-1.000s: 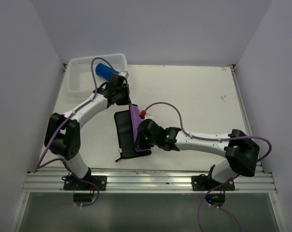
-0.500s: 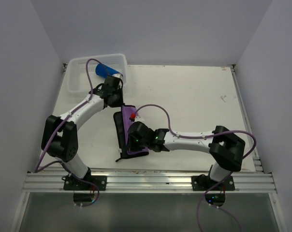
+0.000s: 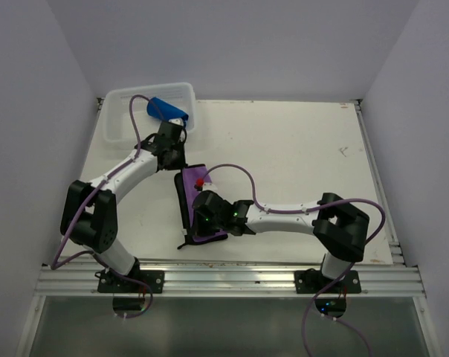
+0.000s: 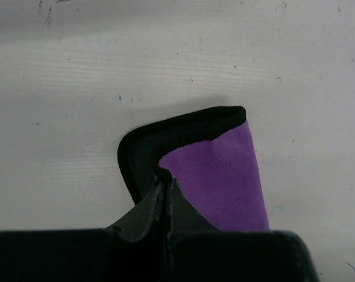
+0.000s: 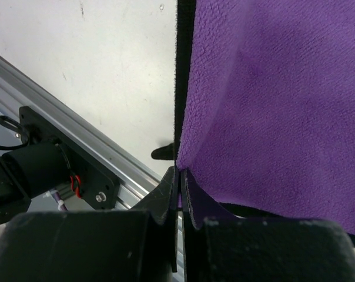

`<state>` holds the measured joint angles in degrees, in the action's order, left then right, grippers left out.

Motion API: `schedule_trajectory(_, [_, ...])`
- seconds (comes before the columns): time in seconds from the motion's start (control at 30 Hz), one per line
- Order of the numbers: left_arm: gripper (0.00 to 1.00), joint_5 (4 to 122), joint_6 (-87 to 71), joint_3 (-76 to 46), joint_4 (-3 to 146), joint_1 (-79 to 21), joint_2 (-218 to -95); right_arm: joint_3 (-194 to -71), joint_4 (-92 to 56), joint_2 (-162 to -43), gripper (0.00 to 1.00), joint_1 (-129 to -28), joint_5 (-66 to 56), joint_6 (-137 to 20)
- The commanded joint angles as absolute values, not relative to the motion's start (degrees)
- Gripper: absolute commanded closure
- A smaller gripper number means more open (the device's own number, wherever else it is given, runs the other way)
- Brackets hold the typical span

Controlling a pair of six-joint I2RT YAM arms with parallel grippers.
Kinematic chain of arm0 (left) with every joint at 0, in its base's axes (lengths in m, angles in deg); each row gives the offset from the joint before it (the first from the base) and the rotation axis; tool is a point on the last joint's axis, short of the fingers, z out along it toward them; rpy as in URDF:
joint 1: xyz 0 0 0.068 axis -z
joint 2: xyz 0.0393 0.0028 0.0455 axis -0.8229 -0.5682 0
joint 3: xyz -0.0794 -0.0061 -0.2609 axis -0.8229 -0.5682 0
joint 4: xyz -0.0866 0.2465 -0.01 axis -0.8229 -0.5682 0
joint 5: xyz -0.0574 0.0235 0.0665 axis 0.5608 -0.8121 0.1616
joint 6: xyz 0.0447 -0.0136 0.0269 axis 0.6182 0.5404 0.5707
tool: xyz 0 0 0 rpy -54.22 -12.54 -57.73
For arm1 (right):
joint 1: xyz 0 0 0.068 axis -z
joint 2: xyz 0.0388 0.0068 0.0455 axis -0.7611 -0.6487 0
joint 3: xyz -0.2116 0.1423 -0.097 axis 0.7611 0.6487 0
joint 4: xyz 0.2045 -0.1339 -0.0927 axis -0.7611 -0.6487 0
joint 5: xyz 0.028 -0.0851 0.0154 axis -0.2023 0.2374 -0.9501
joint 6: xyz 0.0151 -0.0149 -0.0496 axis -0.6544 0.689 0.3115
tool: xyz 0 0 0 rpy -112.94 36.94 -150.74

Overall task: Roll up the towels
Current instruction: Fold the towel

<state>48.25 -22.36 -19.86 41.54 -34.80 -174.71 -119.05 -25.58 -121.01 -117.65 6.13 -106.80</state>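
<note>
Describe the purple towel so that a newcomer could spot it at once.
On the white table, look near the left side, in front of the white plastic mesh basket. There a light purple cloth towel with a dark edge lies partly folded, pinched by the left gripper and the right gripper. The only other towel, the royal blue towel, sits in the basket.

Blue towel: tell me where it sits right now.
In the top view, the blue towel lies in the white basket at the table's far-left corner, beyond the purple towel.
</note>
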Motion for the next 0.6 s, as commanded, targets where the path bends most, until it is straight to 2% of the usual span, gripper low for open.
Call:
schedule_trajectory(0.0, [1.00,45.0,-21.7,-20.2,44.5,-35.8,-172.4,-120.9,-26.0,-122.0,1.00,-118.9,3.2,-107.5])
schedule_trajectory(0.17, [0.99,44.5,-22.4,-22.0,46.3,-35.9,-171.9,-121.5,-25.8,-123.5,1.00,-119.0,3.2,-107.5])
schedule_trajectory(0.43, [0.92,43.9,-22.4,-22.3,46.3,-35.9,-172.9,-122.3,-24.6,-125.3,1.00,-119.0,2.0,-107.5])
schedule_trajectory(0.5, [0.88,43.6,-22.5,-22.3,46.3,-36.0,-173.4,-122.8,-24.5,-125.8,1.00,-119.0,2.1,-107.3])
schedule_trajectory(0.57, [0.79,43.2,-22.6,-22.3,46.2,-35.9,-173.5,-123.1,-24.7,-126.3,1.00,-119.0,2.3,-107.2])
